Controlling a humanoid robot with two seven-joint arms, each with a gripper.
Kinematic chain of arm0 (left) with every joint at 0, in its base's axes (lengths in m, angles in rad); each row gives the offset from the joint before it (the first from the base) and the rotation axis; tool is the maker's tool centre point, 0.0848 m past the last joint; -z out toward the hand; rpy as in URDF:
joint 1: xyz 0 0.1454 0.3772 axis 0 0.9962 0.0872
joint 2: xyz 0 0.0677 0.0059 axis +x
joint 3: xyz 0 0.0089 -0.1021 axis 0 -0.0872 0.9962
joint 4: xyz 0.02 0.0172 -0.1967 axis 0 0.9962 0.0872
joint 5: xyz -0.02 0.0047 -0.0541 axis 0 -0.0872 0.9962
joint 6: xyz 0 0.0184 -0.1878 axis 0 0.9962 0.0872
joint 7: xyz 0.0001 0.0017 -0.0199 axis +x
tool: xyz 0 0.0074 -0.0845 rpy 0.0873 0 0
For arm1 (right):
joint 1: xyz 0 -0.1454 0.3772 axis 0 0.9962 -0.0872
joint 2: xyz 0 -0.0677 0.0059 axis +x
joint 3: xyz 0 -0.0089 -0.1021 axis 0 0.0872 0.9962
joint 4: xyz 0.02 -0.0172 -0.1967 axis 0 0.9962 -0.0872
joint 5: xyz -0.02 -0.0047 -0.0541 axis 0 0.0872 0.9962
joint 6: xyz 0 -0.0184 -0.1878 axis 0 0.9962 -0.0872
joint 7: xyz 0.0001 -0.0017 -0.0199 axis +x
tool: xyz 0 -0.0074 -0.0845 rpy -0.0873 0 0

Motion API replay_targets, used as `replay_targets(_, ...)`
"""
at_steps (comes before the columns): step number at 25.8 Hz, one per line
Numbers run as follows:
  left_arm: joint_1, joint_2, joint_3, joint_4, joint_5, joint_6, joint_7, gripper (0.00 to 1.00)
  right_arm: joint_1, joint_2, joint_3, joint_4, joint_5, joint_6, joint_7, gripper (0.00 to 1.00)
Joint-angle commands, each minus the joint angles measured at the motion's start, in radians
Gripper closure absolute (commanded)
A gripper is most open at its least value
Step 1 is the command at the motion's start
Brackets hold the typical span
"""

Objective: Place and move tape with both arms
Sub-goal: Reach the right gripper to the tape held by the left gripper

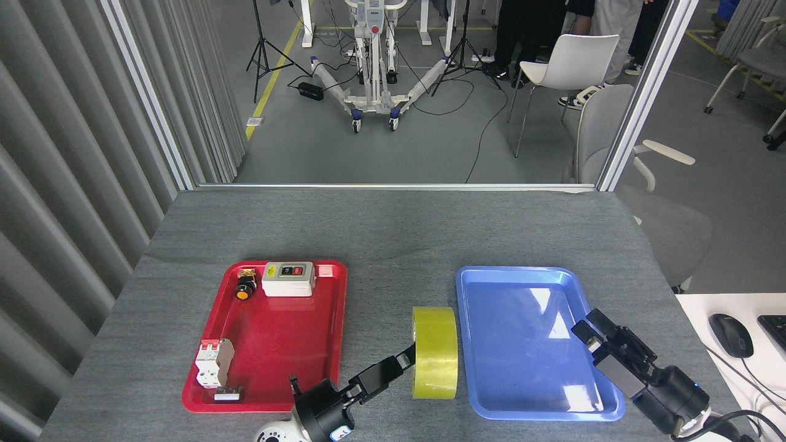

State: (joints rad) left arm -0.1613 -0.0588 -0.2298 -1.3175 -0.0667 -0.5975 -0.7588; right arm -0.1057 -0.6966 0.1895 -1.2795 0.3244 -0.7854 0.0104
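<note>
The tape, a yellow roll, is held on its edge above the grey table, in the gap between the red tray and the blue tray. My left gripper reaches in from the bottom left. Its fingers meet the roll's left face at the core, and it looks shut on the tape. My right gripper hovers over the right rim of the blue tray, open and holding nothing. The tray under it is bare.
In the red tray lie a grey switch box, a yellow push button and a white circuit breaker. A mouse sits on a white desk to the right. Chairs and stands are beyond the table's far edge.
</note>
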Motion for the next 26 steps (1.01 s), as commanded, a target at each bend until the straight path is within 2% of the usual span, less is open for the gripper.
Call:
replay_targets(1,0.006,-0.003,-0.002,-0.014,-0.005,0.007,0.006,1.0,0.018,0.052,-0.137,0.012,0.008,0.0,0.049,0.0)
replay_targets(3,0.006,-0.007,-0.002,-0.011,-0.01,0.007,0.007,1.0,0.031,0.098,-0.196,0.006,0.007,0.0,0.152,0.0)
replay_targets(4,0.006,-0.004,-0.002,-0.009,-0.01,0.007,0.007,1.0,0.04,0.137,-0.245,0.005,0.007,0.0,0.253,0.0)
replay_targets(7,0.006,-0.001,-0.002,-0.006,-0.01,0.007,0.007,1.0,0.069,0.31,-0.435,0.002,-0.016,0.0,0.556,0.0)
replay_targets(9,0.005,0.001,0.0,-0.003,-0.01,0.007,0.007,1.0,0.072,0.404,-0.518,-0.014,-0.073,0.0,0.694,0.0)
replay_targets(10,0.003,0.001,0.0,-0.003,-0.01,0.007,0.007,1.0,0.078,0.433,-0.539,-0.024,-0.096,0.0,0.74,0.0)
replay_targets(12,0.0,0.001,0.0,-0.003,-0.01,0.007,0.007,1.0,0.1,0.456,-0.547,-0.029,-0.128,0.0,0.79,0.0)
replay_targets(14,-0.001,0.001,0.0,-0.005,-0.012,0.007,0.007,1.0,0.11,0.45,-0.527,-0.026,-0.177,0.0,0.795,0.0)
replay_targets(17,-0.003,-0.003,0.001,-0.011,-0.012,0.007,0.007,1.0,0.09,0.425,-0.423,-0.014,-0.304,0.0,0.812,0.0)
replay_targets(19,-0.003,-0.003,0.001,-0.009,-0.012,0.008,0.007,1.0,0.055,0.404,-0.381,-0.001,-0.318,0.0,0.827,0.0)
replay_targets(21,-0.003,-0.001,0.001,-0.009,-0.012,0.008,0.007,1.0,0.043,0.336,-0.268,-0.001,-0.329,0.0,0.826,0.0)
replay_targets(22,-0.003,-0.001,0.001,-0.008,-0.012,0.007,0.007,1.0,0.035,0.282,-0.196,-0.006,-0.354,0.0,0.821,0.0)
replay_targets(24,-0.003,-0.001,0.001,-0.009,-0.013,0.008,0.007,1.0,0.02,0.189,-0.065,-0.012,-0.461,0.0,0.807,0.0)
replay_targets(26,-0.003,-0.001,0.001,-0.009,-0.013,0.008,0.007,1.0,0.018,0.154,0.011,-0.027,-0.533,0.0,0.806,0.0)
